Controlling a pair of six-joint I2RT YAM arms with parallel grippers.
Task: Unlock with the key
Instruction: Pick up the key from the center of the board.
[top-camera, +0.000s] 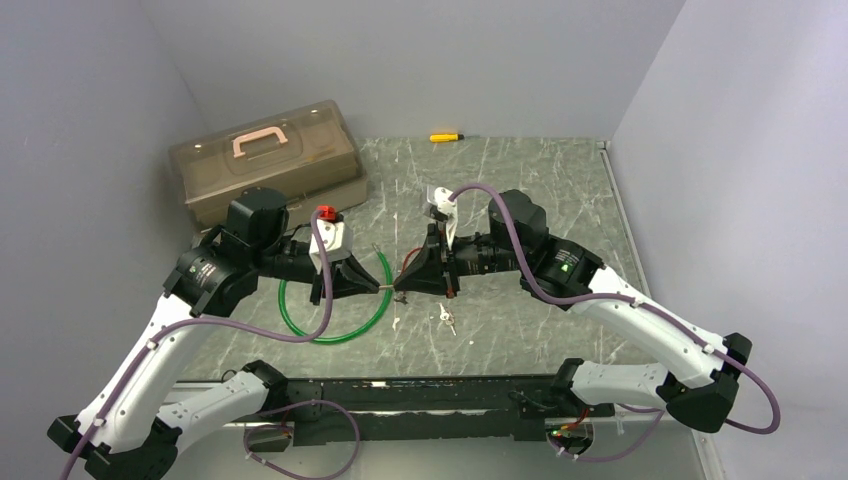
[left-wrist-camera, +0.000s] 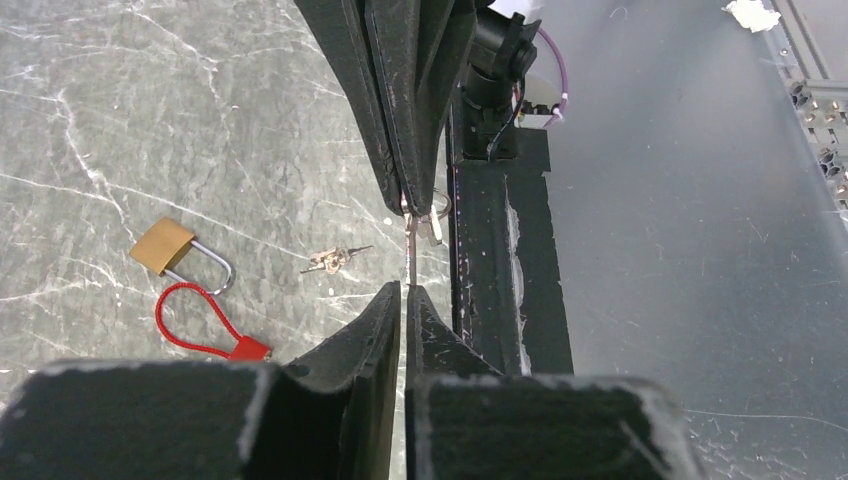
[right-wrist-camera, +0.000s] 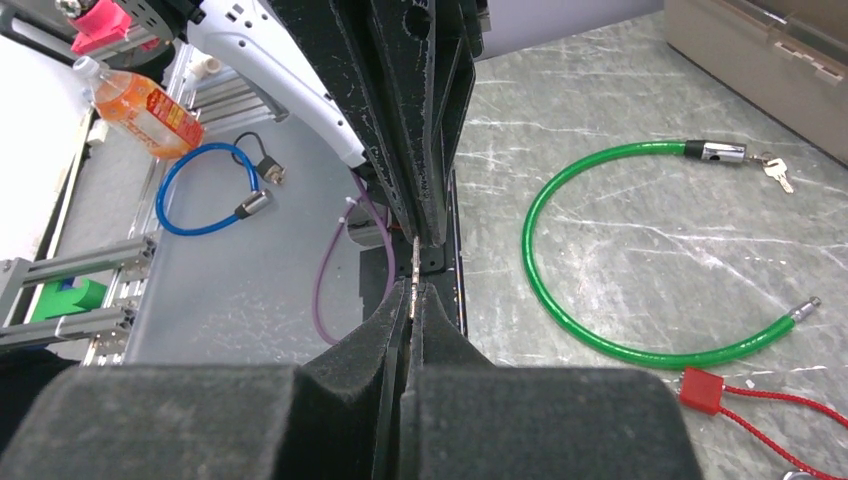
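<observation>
A small silver key hangs in mid-air between my two grippers, which nearly meet tip to tip above the table's middle. My right gripper is shut on the key's head end, and a key ring sticks out beside its fingers. My left gripper faces it, jaws drawn to a thin slit with the key's blade between the tips. A brass padlock with its shackle lies on the table below, apart from both grippers. In the top view, the left gripper almost touches the right gripper.
A red cable seal lies by the padlock, and a loose key bunch beside it. A green cable lock with keys curls under my left arm. A brown toolbox stands back left, a yellow screwdriver at the far edge.
</observation>
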